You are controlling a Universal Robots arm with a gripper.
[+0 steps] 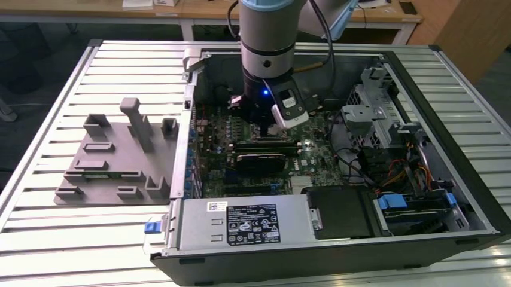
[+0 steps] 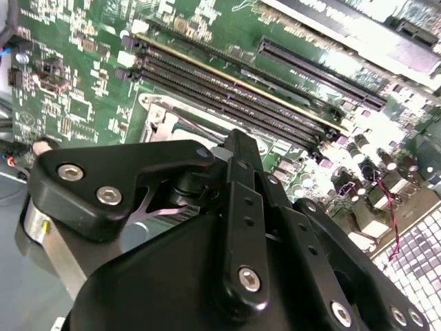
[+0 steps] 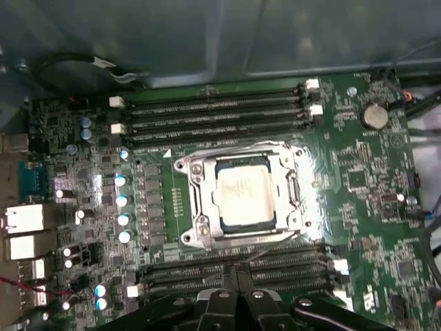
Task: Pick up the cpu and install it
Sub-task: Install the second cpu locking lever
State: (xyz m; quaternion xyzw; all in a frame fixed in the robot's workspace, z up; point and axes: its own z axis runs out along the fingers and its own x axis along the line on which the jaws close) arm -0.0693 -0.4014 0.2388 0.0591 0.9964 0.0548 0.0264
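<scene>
The cpu (image 3: 244,195), a square chip with a shiny silver top, lies flat inside the metal socket frame (image 3: 196,200) on the green motherboard (image 3: 365,207) in the first wrist view. My gripper (image 3: 238,270) hovers beside the socket, over the black memory slots (image 3: 227,272), with its fingers pressed together and nothing between them. Its black linkage (image 2: 234,227) and closed tips (image 2: 238,141) appear above the board in the second wrist view. In the exterior view, my gripper (image 1: 262,131) reaches down into the open computer case (image 1: 447,119).
A grey plastic fixture (image 1: 112,161) with upright blocks stands on the slatted table at the exterior view's left. The power supply (image 1: 239,224), drive cages (image 1: 375,107) and loose cables (image 1: 375,167) crowd the case around the board. Capacitors (image 3: 122,200) stand near the socket.
</scene>
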